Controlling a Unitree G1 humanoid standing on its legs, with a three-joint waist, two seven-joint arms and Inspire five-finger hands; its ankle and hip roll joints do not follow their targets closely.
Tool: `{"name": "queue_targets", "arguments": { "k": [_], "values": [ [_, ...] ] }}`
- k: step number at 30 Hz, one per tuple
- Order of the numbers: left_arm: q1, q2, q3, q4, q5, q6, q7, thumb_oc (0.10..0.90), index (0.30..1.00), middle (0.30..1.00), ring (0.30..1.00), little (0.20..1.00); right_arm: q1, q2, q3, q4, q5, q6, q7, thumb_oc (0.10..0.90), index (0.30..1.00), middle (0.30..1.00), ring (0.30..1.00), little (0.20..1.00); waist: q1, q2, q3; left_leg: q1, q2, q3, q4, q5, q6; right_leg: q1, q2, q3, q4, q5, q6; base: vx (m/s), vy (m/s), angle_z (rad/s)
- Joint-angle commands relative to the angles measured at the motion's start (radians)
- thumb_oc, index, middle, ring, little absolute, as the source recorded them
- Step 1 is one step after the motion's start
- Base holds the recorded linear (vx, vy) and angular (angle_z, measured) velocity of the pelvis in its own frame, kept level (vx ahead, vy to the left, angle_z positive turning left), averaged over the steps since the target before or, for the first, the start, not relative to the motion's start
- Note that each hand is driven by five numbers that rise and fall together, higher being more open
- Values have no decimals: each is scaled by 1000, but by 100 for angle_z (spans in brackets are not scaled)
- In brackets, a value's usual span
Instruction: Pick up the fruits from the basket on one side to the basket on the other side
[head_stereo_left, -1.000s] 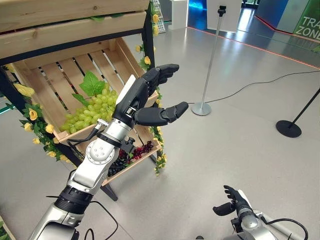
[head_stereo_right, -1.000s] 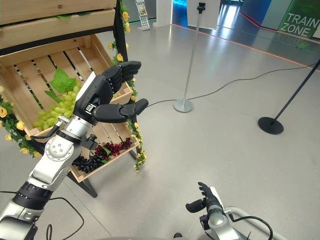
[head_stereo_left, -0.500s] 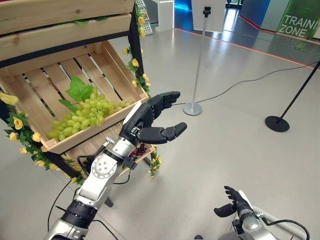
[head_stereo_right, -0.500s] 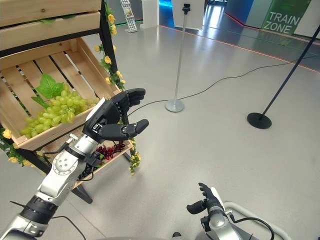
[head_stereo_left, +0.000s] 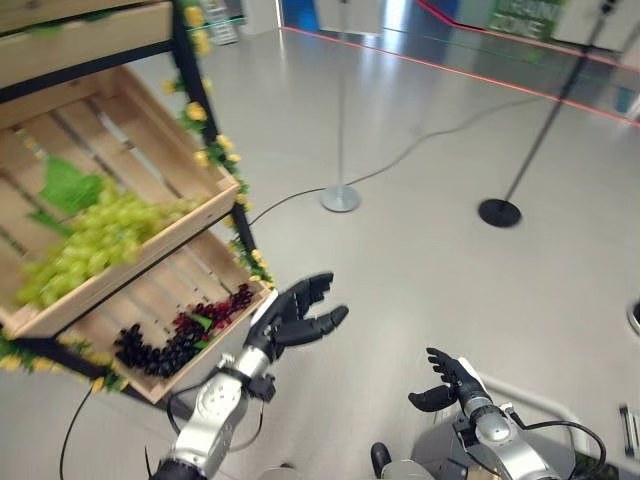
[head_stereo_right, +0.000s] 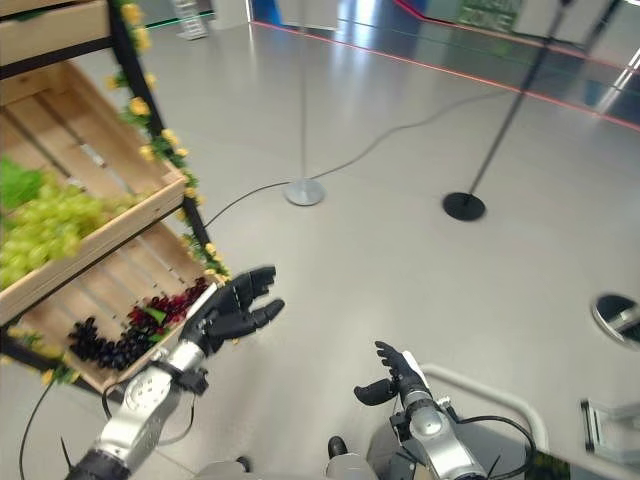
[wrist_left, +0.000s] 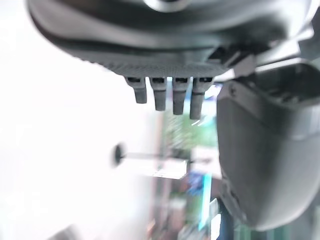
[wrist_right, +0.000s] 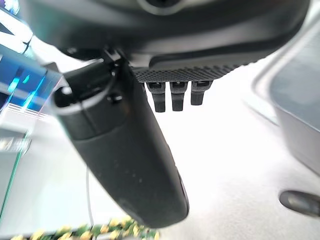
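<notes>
Left eye view: three wooden crates on rack. Middle crate (head_stereo_left: 150, 240) holding green grapes (head_stereo_left: 95, 235); lower crate (head_stereo_left: 185, 365) holding dark grapes (head_stereo_left: 160, 350). Left hand (head_stereo_left: 295, 320) beside lower crate's right corner, fingers spread, empty. Right hand (head_stereo_left: 448, 380) over bare floor (head_stereo_left: 420, 270), fingers relaxed, empty. Two stanchion bases (head_stereo_left: 340, 198) beyond.

crates (head_stereo_left: 150, 245): slatted bare wood, matt | floor (head_stereo_left: 420, 250): smooth, glossy | stanchion base (head_stereo_left: 340, 198): shiny metal
</notes>
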Motion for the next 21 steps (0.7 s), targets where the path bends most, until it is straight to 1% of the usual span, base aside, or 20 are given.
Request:
{"name": "queue_targets", "arguments": {
  "k": [1, 2, 3, 4, 5, 6, 7, 8, 9, 10, 11, 12, 13, 14, 15, 17, 19, 21],
  "values": [
    [-79, -38, 73, -35, -17, -146, 26, 800, 900, 900, 900, 900, -8, -5, 4, -69, 89, -58, -21, 800, 900, 900, 900, 900, -29, 10, -30, 31, 45, 66, -33, 32, -31, 95, 30, -165, -18, 34, -35, 26, 305, -129],
    [-68, -32, 67, 5, -15, -161, 32, 800, 900, 900, 900, 900, 14, 14, -13, -62, 80, -76, -36, 800, 900, 900, 900, 900, -44, 18, -41, 53, 45, 76, -81, 34, -22, 69, 12, -173, -3, 39, -17, 25, 228, -63],
    [-68, -31, 66, 9, -16, -159, 32, 800, 900, 900, 900, 900, 16, 15, -14, -61, 81, -77, -38, 800, 900, 900, 900, 900, -44, 18, -41, 54, 45, 77, -83, 34, -21, 68, 11, -172, -2, 39, -16, 12, 238, -32],
    [-64, -31, 58, 46, -5, -168, 61, 800, 900, 900, 900, 900, 29, 24, -24, -51, 78, -88, -33, 800, 900, 900, 900, 900, -58, 23, -48, 64, 43, 93, -107, 32, -15, 43, 4, -172, 4, 47, -4, -4, 118, -30],
    [-64, -31, 57, 50, -4, -169, 64, 800, 900, 900, 900, 900, 30, 25, -25, -51, 76, -88, -32, 800, 900, 900, 900, 900, -58, 24, -49, 64, 43, 94, -109, 32, -14, 40, 4, -171, 5, 47, -3, -28, 183, -32],
    [-58, -29, 50, 68, 18, -172, 106, 800, 900, 900, 900, 900, 37, 28, -28, -52, 80, -80, -27, 800, 900, 900, 900, 900, -68, 27, -52, 72, 39, 97, -129, 33, -8, 14, 5, -174, 15, 53, 4, -33, 110, -26],
    [-56, -28, 48, 76, 25, -174, 126, 800, 900, 900, 900, 900, 39, 29, -29, -51, 81, -76, -24, 800, 900, 900, 900, 900, -68, 28, -53, 74, 39, 102, -135, 34, -7, 4, 3, -186, 23, 54, 6, -120, 182, -21],
    [-37, -25, 72, 128, 26, -183, 206, 800, 900, 900, 900, 900, 22, 42, -22, -12, 48, -84, 25, 800, 900, 900, 900, 900, -41, 35, -50, 77, 56, 178, -136, 37, -12, -34, -42, -339, 123, 57, 16, -145, 149, -37],
    [-21, -25, 89, 154, 30, -171, 230, 800, 900, 900, 900, 900, 6, 45, -11, 8, 56, -65, 31, 800, 900, 900, 900, 900, -24, 44, -45, 76, 69, 220, -128, 40, -11, -40, -48, -375, 195, 38, 8, -145, 127, -86],
    [-18, -24, 91, 158, 32, -163, 234, 800, 900, 900, 900, 900, 3, 46, -9, 12, 63, -60, 30, 800, 900, 900, 900, 900, -22, 45, -44, 75, 71, 226, -126, 41, -10, -40, -48, -379, 205, 32, 6, -75, 60, -169],
    [-13, -28, 96, 180, 40, -159, 245, 800, 900, 900, 900, 900, -3, 47, -3, 24, 69, -57, 32, 800, 900, 900, 900, 900, -15, 50, -43, 71, 79, 245, -118, 43, -7, -33, -43, -393, 243, 13, -3, -49, -19, -159],
    [-16, -42, 95, 241, 61, -148, 261, 800, 900, 900, 900, 900, -16, 54, 11, 83, 89, -74, 40, 800, 900, 900, 900, 900, 0, 45, -48, 57, 88, 269, -95, 39, -5, 5, -29, -416, 220, -42, -26, -42, -58, -107],
    [-24, -49, 89, 267, 74, -143, 272, 800, 900, 900, 900, 900, -24, 59, 18, 115, 101, -90, 44, 800, 900, 900, 900, 900, 10, 37, -51, 51, 88, 277, -86, 37, -9, 33, -28, -435, 166, -48, -32, -36, -121, -36],
    [-36, -63, 84, 305, 92, -132, 289, 800, 900, 900, 900, 900, -40, 69, 26, 165, 117, -107, 53, 800, 900, 900, 900, 900, 26, 24, -59, 41, 88, 289, -76, 34, -16, 66, -34, -456, 101, -44, -34, -34, -148, -58],
    [-50, -78, 79, 341, 106, -116, 299, 800, 900, 900, 900, 900, -57, 79, 31, 210, 137, -123, 57, 800, 900, 900, 900, 900, 36, 15, -64, 34, 88, 296, -72, 32, -22, 93, -31, -454, 52, -36, -33, -38, -178, -75],
    [-76, -111, 69, 417, 126, -76, 296, 800, 900, 900, 900, 900, -82, 93, 26, 262, 202, -123, 59, 800, 900, 900, 900, 900, 41, 2, -76, 25, 88, 294, -66, 32, -30, 116, -15, -423, -11, -17, -33, -15, -166, -43],
    [-83, -127, 65, 458, 153, -65, 296, 800, 900, 900, 900, 900, -89, 100, 16, 282, 217, -132, 56, 800, 900, 900, 900, 900, 42, -1, -81, 28, 92, 297, -68, 33, -38, 128, -13, -423, -36, -9, -35, 13, -81, 11],
    [-90, -153, 54, 534, 190, -65, 296, 800, 900, 900, 900, 900, -95, 109, 2, 326, 215, -165, 43, 800, 900, 900, 900, 900, 36, 2, -89, 40, 96, 303, -79, 34, -47, 145, -8, -421, -74, 1, -39, 42, -64, -1]
  ]
}}
